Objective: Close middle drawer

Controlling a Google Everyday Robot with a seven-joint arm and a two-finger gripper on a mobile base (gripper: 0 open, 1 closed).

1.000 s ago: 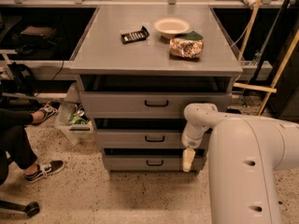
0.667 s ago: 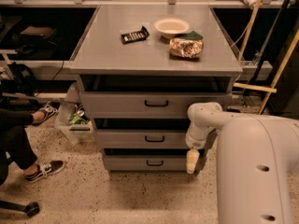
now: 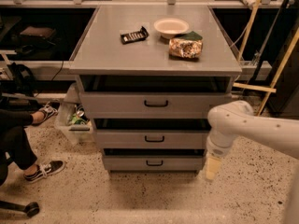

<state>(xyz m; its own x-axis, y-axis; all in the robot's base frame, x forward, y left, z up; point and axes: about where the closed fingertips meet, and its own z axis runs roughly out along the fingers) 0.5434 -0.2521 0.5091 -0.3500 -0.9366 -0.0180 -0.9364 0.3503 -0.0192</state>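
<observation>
The middle drawer (image 3: 154, 138) is the grey front with a small black bar handle, between a taller top drawer (image 3: 155, 104) and a lower drawer (image 3: 154, 162) in the grey cabinet. A dark gap shows above its front. My gripper (image 3: 212, 167) hangs pointing down at the cabinet's lower right corner, beside the bottom drawer's right end. It is below and to the right of the middle drawer and does not touch it. My white arm (image 3: 243, 125) reaches in from the right.
On the cabinet top (image 3: 117, 55) lie a white bowl (image 3: 171, 27), a snack bag (image 3: 186, 47) and a black packet (image 3: 134, 35). A seated person's leg and shoe (image 3: 44, 170) are at the left. A plastic bin (image 3: 74, 118) stands left of the cabinet. Wooden poles (image 3: 275, 73) lean at the right.
My arm and gripper have moved to the right, off the drawer fronts to the cabinet's right corner. The drawers look unchanged.
</observation>
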